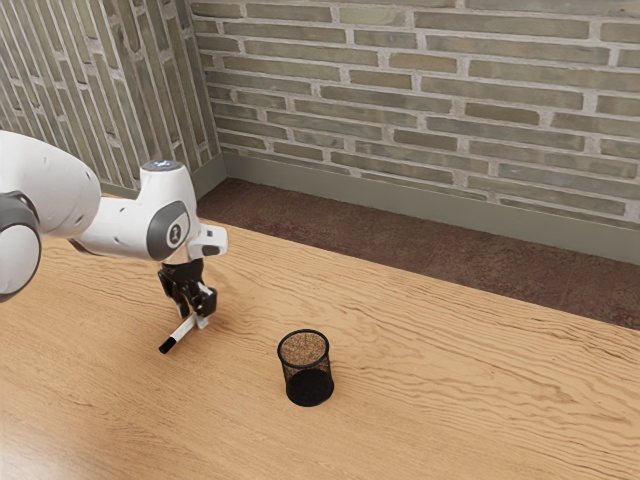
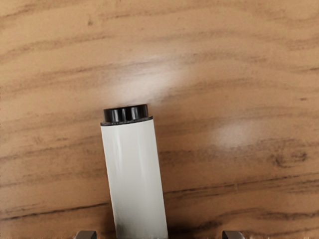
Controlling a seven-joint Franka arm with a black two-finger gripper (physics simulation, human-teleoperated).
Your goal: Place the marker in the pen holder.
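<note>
In from the surface's (image 1: 420,330) edge that faces the pale brick wall (image 1: 420,90), a white cylindrical marker with black ends (image 1: 183,331) lies on the light-brown wood-grained top, its longer black end pointing toward the exterior view's lower left. The black two-finger pincer (image 1: 194,311) hangs right over it from the white arm (image 1: 125,228), fingers spread, with the marker between them and a gap on either side. Well apart from the marker, toward the exterior view's right, a round black wire-mesh pen holder (image 1: 308,384) stands upright, also in from that edge.
</note>
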